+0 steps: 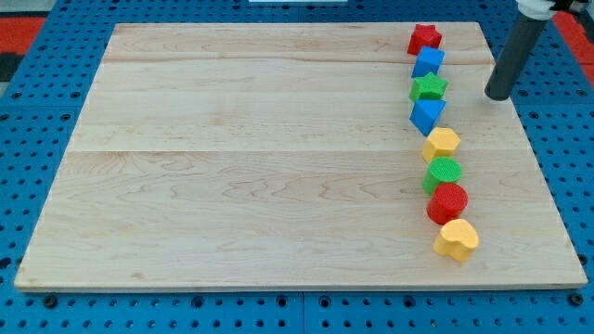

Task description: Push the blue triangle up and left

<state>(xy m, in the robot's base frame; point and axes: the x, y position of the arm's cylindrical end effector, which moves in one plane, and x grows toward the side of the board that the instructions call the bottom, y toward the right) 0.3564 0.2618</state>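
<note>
The blue triangle [427, 115] lies on the wooden board [260, 158] near the view's right, fourth from the top in a column of blocks. Above it are a green star [429, 88], a blue cube [428, 62] and a red star [424, 39]. Below it are a yellow hexagon [443, 143], a green round block [443, 173], a red round block [447, 202] and a yellow heart [457, 239]. My tip [497, 95] is to the right of the column, level with the green star, apart from the blocks and up-right of the blue triangle.
The board rests on a blue perforated table [37, 139]. The board's right edge [529, 139] runs just right of my tip.
</note>
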